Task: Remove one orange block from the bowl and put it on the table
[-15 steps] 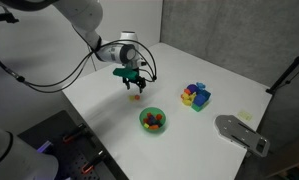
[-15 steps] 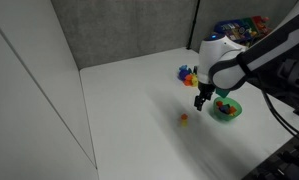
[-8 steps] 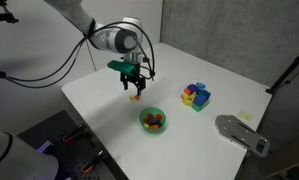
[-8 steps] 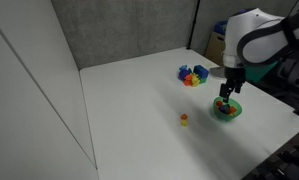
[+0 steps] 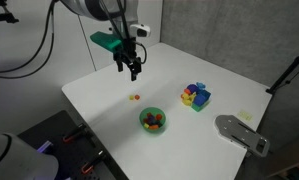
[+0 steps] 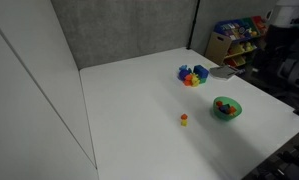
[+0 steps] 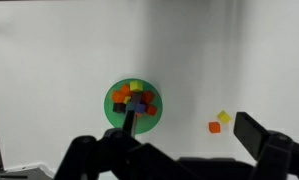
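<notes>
The orange block (image 5: 134,98) is seen lying on the white surface (image 5: 99,95), near the green bowl (image 5: 152,121) but clear of its rim, so the placing step is judged done. The hand (image 5: 133,70) is held high above the surface with its jaws spread wide and nothing gripped, presumably so that the block is not disturbed. In the wrist view a yellow piece (image 7: 224,116) is seen just beside the block, and further blocks (image 7: 132,100) are seen heaped in the bowl.

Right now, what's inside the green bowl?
A pile of little blocks: orange, yellow, red, purple. They hide the bottom of the bowl and anything underneath.
</notes>
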You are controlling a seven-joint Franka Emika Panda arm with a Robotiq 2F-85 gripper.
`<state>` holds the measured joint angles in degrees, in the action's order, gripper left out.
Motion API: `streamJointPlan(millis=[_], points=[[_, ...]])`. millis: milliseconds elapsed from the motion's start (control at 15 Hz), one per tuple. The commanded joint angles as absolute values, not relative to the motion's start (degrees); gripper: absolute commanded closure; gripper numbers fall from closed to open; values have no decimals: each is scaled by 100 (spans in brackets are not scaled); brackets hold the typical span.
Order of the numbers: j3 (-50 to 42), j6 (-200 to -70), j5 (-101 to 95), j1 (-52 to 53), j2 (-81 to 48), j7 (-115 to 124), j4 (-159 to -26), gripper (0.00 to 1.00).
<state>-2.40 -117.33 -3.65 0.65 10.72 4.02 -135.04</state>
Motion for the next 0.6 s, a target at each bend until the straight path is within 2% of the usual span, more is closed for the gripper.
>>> streamJointPlan(millis=[0,533], points=[[-181,-11220,-460,-77,1924,397,-13467,0],[-181,-11100,-371,-144,2297,380,-13482,0]])
